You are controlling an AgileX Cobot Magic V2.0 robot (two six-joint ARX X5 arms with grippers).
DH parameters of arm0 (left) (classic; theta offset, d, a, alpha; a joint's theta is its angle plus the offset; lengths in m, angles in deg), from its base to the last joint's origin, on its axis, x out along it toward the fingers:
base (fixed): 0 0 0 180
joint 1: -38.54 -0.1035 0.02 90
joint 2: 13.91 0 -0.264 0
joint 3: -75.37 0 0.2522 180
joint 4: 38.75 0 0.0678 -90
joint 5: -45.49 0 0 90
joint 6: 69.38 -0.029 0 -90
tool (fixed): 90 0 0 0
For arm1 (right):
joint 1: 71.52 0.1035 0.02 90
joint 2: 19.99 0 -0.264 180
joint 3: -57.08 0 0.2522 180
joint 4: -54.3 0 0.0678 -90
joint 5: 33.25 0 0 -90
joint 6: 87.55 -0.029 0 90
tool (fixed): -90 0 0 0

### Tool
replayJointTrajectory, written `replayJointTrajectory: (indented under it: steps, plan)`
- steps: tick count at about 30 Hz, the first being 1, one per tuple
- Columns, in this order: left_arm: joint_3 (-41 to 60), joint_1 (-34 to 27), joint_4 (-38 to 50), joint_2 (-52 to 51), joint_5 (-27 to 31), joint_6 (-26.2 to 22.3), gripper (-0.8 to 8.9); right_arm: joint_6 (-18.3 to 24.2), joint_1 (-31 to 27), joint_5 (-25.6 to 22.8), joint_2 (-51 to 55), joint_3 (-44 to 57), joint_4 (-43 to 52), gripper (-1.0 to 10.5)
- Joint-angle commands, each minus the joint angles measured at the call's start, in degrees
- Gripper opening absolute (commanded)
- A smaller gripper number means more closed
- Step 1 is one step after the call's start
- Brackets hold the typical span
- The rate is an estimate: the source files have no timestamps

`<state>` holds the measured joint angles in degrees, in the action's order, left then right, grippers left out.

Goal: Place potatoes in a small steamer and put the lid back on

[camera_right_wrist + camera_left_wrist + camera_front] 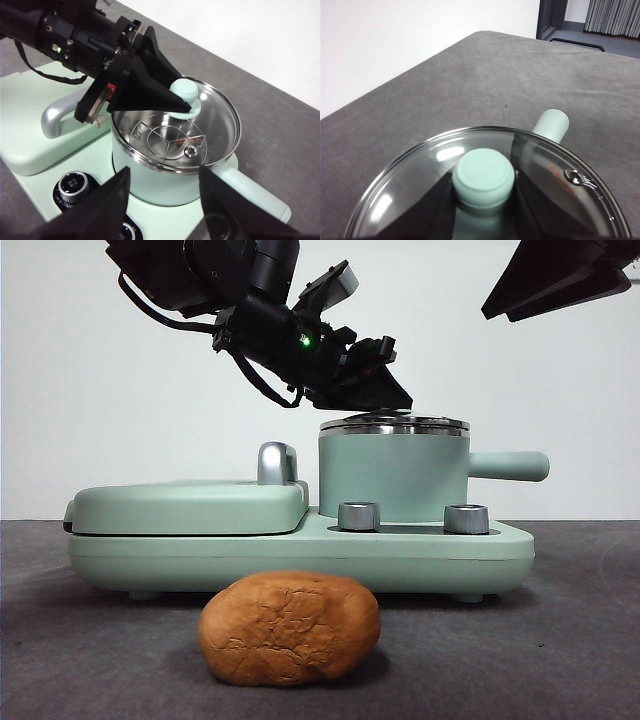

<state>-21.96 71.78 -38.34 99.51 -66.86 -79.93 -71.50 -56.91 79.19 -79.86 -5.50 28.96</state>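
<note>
The brown potato lies on the grey table in front of the appliance. The mint-green steamer pot [393, 475] stands on the appliance's right side, its handle [510, 465] pointing right. The glass lid [395, 424] sits on the pot's rim. My left gripper [385, 395] comes down from the upper left, its jaws closed on either side of the lid's green knob [483, 175], which also shows in the right wrist view [184, 92]. My right gripper [164, 172] is open and empty, high above the pot, at the front view's top right corner [560, 280].
The flat green grill cover [190, 505] with a steel handle [275, 462] takes up the appliance's left side. Two steel dials [359, 516] [466, 518] sit on the base in front of the pot. A wire rack [170, 137] lies inside the pot.
</note>
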Motion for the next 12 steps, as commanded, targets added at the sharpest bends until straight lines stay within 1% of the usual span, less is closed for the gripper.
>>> replayJointTrajectory:
  steps: [1,5,12]
  plan:
    - [-1.36,0.33,1.16,1.05,1.46,0.09,0.06,-0.66,0.26,-0.04,-0.35,-1.14,0.09,2.2]
    - [-1.36,0.33,1.27,-0.17,3.06,-1.03,0.06,-0.66,0.26,-0.31,-0.35,-1.14,-0.22,2.2]
    - [-1.36,0.17,0.72,-3.74,3.08,-1.01,0.06,-0.66,0.26,-0.42,-0.35,-1.14,-0.26,2.2]
